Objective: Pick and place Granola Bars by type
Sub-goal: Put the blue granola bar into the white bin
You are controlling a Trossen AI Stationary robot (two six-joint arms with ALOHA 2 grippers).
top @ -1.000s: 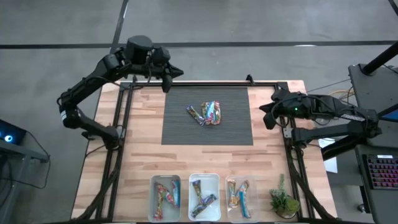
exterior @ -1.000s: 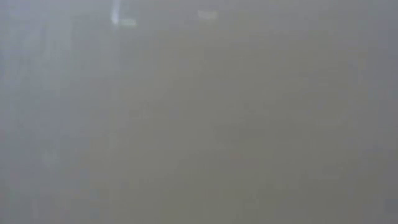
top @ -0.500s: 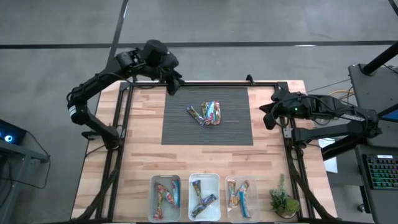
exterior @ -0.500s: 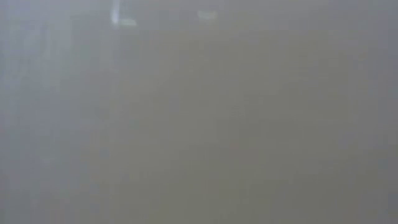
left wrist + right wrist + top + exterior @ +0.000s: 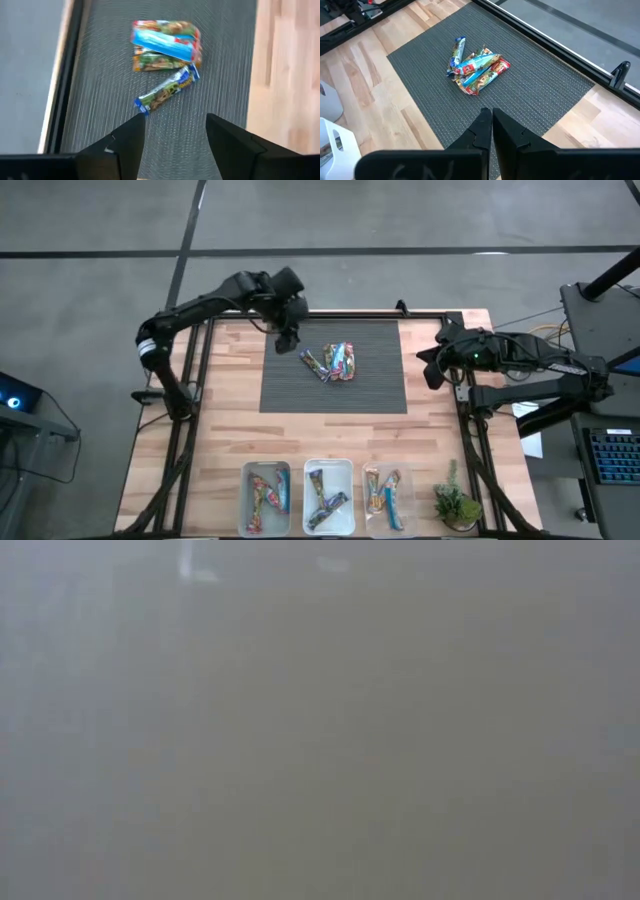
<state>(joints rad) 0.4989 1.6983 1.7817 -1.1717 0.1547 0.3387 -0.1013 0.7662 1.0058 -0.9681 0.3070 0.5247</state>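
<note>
Over the last second the left tool [image 5: 289, 340] has swung in from the tabletop's far-left corner to the dark mat [image 5: 380, 395], its jaws now part open, aimed at the remaining Granola Bars [image 5: 336, 363] piled mid-mat, while the right tool [image 5: 432, 367] waits shut.

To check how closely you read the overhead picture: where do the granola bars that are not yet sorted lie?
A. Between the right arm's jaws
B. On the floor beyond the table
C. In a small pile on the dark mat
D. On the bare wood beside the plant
C: the loose granola bars sit heaped together on the dark mat, with the left gripper near the mat's far left corner, its jaws apart and empty.
</note>
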